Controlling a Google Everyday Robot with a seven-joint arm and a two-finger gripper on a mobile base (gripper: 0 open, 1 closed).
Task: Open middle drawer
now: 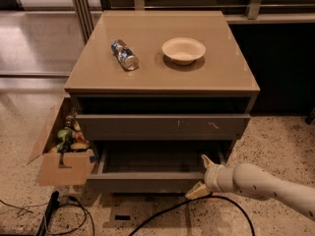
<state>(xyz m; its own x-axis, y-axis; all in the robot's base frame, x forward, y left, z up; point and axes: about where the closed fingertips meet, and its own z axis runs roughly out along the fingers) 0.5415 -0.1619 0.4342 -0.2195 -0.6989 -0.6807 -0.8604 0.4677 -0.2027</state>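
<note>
With my gripper positioned at the right end of the middle drawer, the two fingers stand apart: one fingertip points up over the drawer's front edge into the tray, the other lies low in front of the panel near the floor. The front's right end sits between them; I cannot tell whether either pad presses on it. My arm enters from the lower right, low above the floor.

The middle drawer is pulled out from the cabinet. Its plain flat front projects forward of the panel above, and the shallow grey tray inside is exposed from above.

Directly above it, the upper drawer front is flush and closed, with small scuffs toward its right side.

On the cabinet top:
- a can lying on its side, left of centre;
- a pale bowl, upright, right of the can and apart from it.

A cardboard box of mixed items stands against the cabinet's left side. A black cable runs across the speckled floor below the drawer.
</note>
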